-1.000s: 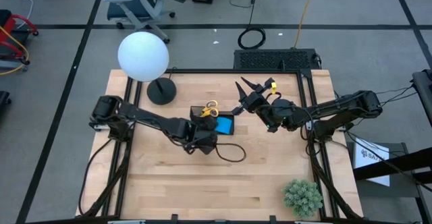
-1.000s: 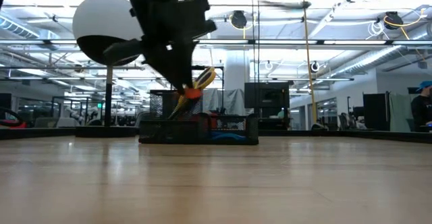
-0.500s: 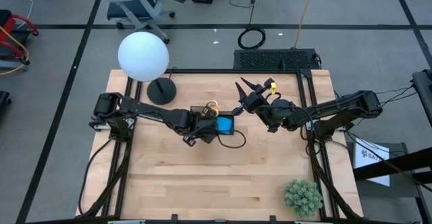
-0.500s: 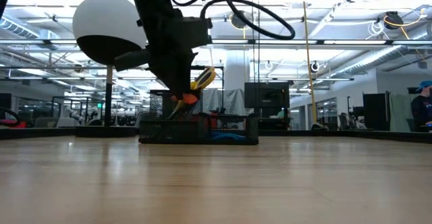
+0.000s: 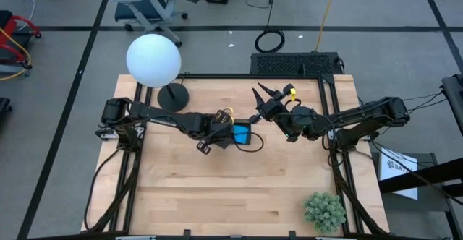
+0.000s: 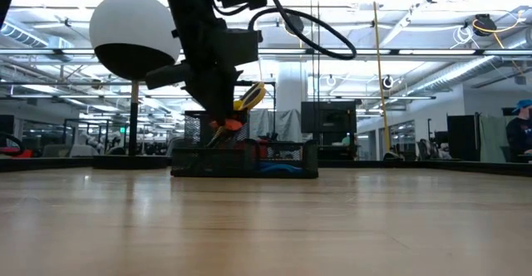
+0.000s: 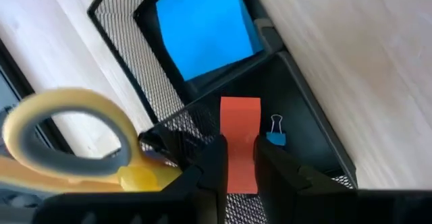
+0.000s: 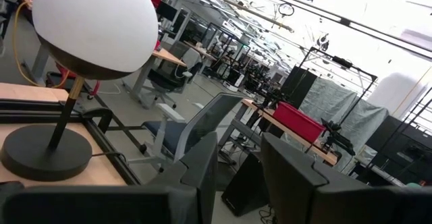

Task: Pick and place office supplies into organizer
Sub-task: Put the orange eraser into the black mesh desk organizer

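The left gripper [image 7: 239, 158], jaws narrow, pinches a small red piece [image 7: 239, 140] by its flat sides above the organizer [image 7: 307, 126] at mid-tabletop; it looks light, stiff and easily twisted, while the right gripper [image 8: 237, 158] waits raised and parted.

Wooden table [image 5: 217, 189] – bears black mesh organizer [image 5: 233, 134], round lamp base [image 5: 173, 97], green plant ball [image 5: 323, 211].

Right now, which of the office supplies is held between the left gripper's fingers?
The red piece: the left gripper pinches it above the organizer. The blue pad, small blue clip and yellow-handled scissors stay free.
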{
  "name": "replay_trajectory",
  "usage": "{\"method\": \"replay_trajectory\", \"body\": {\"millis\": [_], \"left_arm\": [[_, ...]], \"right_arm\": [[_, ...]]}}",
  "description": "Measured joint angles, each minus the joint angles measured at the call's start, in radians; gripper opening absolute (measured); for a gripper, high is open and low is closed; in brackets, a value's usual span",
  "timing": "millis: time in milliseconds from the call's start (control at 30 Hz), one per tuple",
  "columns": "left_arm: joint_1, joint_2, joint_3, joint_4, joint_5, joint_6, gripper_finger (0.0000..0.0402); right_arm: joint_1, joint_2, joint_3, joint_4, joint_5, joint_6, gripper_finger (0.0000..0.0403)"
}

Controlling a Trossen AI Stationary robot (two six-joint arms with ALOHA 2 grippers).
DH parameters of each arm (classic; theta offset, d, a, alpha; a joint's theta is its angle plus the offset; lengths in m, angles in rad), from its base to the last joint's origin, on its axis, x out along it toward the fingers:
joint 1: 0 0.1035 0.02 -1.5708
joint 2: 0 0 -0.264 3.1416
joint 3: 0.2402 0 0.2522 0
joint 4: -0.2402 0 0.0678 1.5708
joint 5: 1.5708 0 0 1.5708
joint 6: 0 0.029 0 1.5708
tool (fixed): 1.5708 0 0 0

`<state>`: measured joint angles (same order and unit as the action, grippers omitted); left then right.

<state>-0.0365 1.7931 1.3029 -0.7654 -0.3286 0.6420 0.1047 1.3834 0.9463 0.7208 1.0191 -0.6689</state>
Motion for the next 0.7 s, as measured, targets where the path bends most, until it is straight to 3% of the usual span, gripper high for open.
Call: {"method": "replay_trajectory", "body": {"millis": [467, 700], "left_arm": [[0.036, 0.000, 0.000, -0.056, 0.019, -0.099, 0.0065], [0.038, 0.001, 0.000, -0.050, 0.112, -0.118, 0.0066]], "right_arm": [[0.000, 0.000, 0.000, 0.000, 0.000, 0.000, 0.0105], [0.000, 0.000, 0.000, 0.000, 0.000, 0.000, 0.0105]]}}
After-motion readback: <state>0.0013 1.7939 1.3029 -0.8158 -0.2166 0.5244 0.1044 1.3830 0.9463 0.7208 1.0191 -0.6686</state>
